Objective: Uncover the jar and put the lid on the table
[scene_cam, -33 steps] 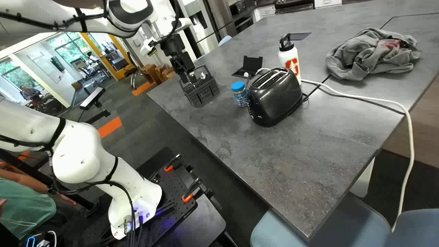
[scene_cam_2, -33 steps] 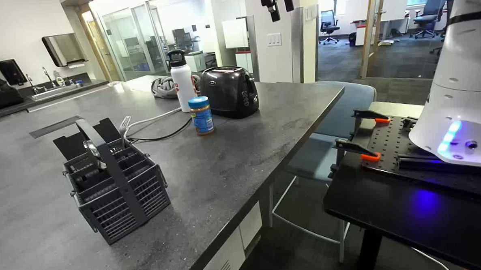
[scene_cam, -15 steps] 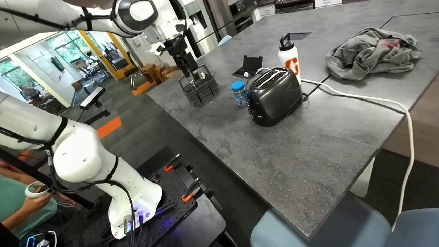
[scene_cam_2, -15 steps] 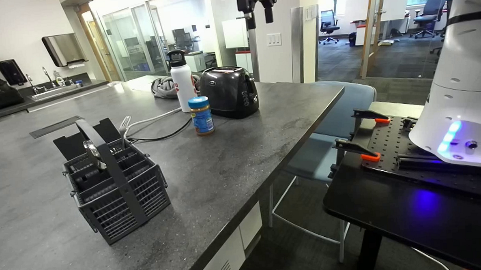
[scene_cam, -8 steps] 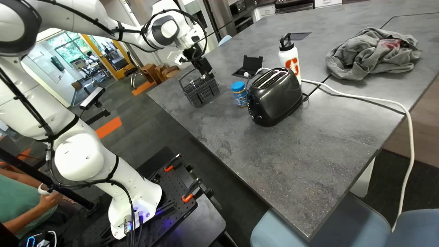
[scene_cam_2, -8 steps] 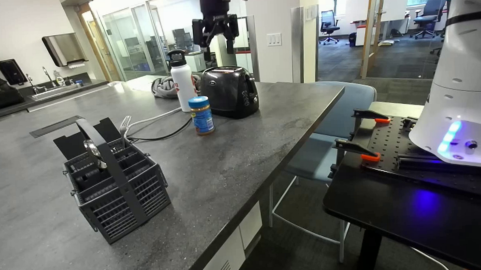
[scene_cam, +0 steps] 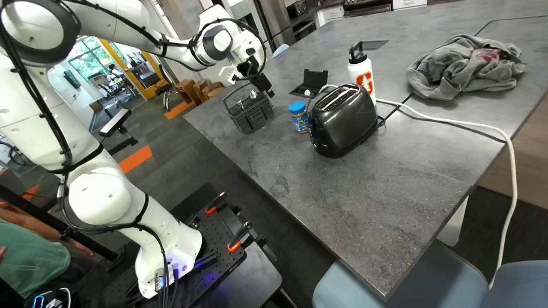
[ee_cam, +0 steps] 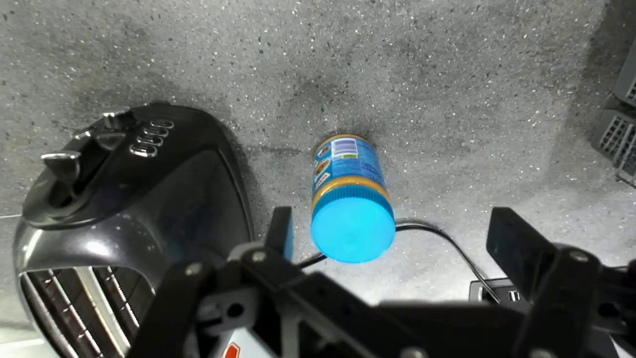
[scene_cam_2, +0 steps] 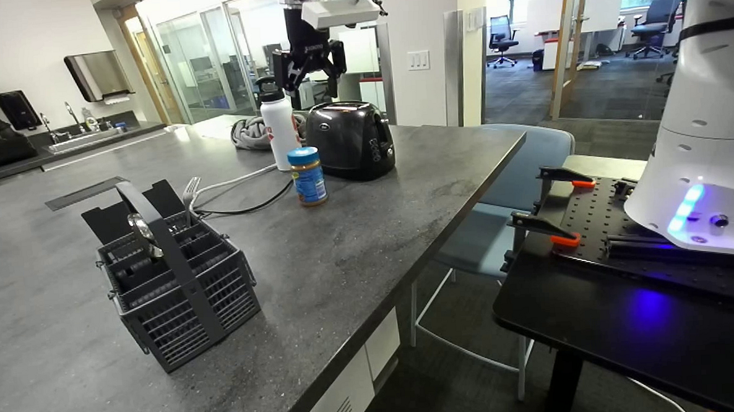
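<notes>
Indoor light bright, mostly even. In an exterior view, windows [scene_cam: 87, 55] glare green-white; in an exterior view, glass partition [scene_cam_2: 260, 28] partly washed out. Wrist view: toaster [ee_cam: 174, 189] shows hard white highlights on glossy shell, soft shadow alongside on the worktop [ee_cam: 447, 124]; lid [ee_cam: 353, 231] near-flat, overexposed cyan; gripper [ee_cam: 391, 231] dark, out of focus. Blue-violet pool of light on black stand [scene_cam_2: 595, 320].
</notes>
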`<state>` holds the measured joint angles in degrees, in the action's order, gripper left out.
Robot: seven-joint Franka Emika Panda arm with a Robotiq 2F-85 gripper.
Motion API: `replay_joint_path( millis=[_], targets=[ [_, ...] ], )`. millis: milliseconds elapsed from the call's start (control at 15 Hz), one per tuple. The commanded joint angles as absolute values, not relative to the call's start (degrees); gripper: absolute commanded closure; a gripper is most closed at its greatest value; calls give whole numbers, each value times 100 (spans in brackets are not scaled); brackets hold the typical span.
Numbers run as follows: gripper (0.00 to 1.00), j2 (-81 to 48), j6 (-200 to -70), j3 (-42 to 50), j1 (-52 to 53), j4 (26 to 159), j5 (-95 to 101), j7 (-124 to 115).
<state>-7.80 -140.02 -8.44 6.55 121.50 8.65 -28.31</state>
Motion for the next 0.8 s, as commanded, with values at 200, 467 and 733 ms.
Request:
replay_joint_path(
  millis=[200,467,733],
  targets=[
    [0,-1252,-14178,-483,935,11878,1424,-3427],
    [0,-1696,-14156,-365,1046,11629,1325,-3331],
    [0,-2094,-14308,-206,1205,11344,1403,-3455]
  ],
)
